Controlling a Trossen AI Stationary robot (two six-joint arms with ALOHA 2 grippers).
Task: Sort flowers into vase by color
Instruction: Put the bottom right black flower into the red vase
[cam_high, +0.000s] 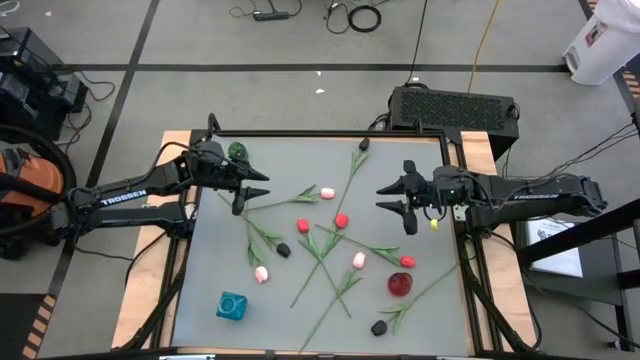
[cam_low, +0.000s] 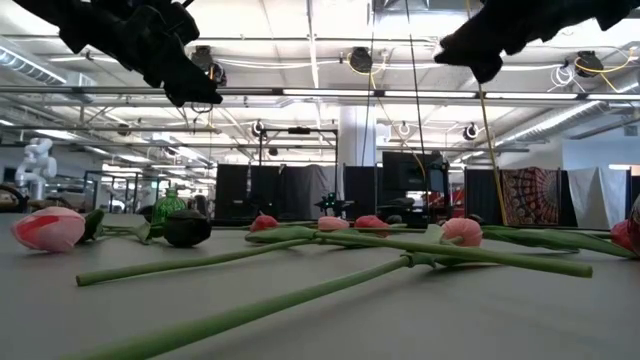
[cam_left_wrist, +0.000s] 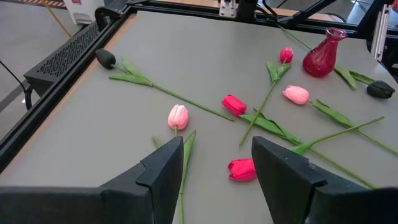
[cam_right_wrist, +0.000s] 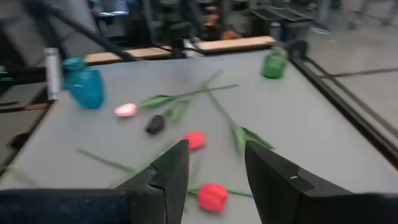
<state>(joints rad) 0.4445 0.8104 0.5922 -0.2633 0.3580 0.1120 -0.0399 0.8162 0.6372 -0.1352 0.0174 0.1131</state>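
Left gripper (cam_high: 250, 190) and right gripper (cam_high: 393, 204) hover with jaws part open, empty. Artificial tulips with pink, red and black heads (cam_high: 341, 221) lie crossed mid-tabletop; none in the red glass vase (cam_high: 400, 284), teal vase (cam_high: 232, 306) or green vase (cam_high: 238, 152). Risk: overlapping stems snag, dragging neighbouring flowers on lifting.

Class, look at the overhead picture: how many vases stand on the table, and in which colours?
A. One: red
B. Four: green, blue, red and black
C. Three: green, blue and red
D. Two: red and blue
C: the green vase stands by the left claw, the blue vase near the front left corner, and the red vase at the front right among the flowers.
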